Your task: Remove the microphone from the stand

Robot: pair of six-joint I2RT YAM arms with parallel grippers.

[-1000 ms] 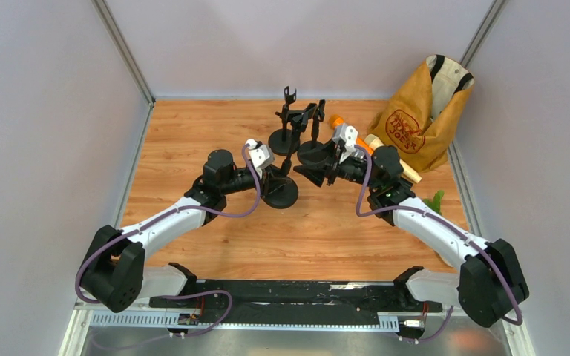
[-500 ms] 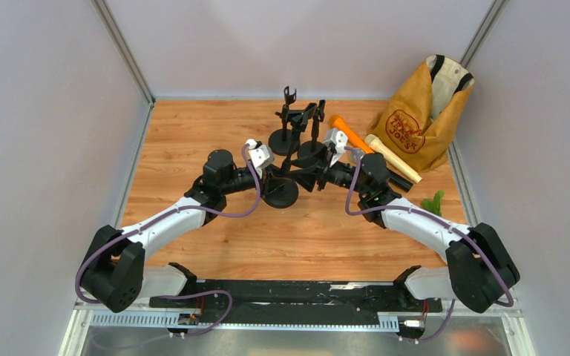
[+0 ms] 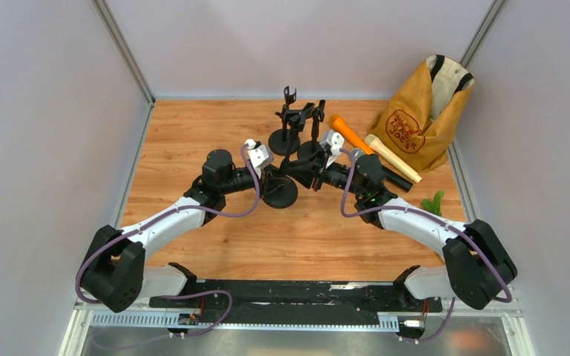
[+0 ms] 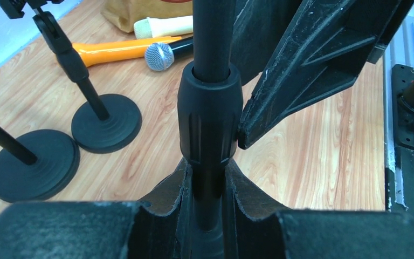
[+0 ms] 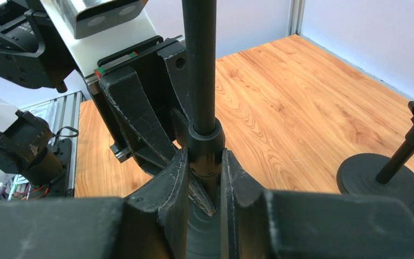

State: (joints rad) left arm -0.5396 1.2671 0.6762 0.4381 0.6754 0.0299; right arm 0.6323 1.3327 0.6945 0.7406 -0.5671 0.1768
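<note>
The desk (image 3: 193,133) shows warm orange-brown wood grain. The stand (image 3: 280,193) is matt black. There is an orange microphone (image 3: 350,133), a cream microphone (image 3: 392,157) and a black microphone (image 4: 164,53) with a silver mesh head. The bag (image 3: 415,126) is mustard yellow with a dark red round print. A purple cable (image 3: 257,185) runs along the white-and-black arm (image 3: 165,220).

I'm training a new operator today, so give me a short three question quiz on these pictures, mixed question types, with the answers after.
1. True or false: the left gripper and the right gripper are both closed on the same stand pole.
2. Where does the orange microphone lie? A, in a stand's clip. B, on the table near the paper bag. C, between the left arm's fingers.
3. Fill in: the black microphone has a ____ grille.
Key: 1 true; 2 B; 3 silver.
</note>
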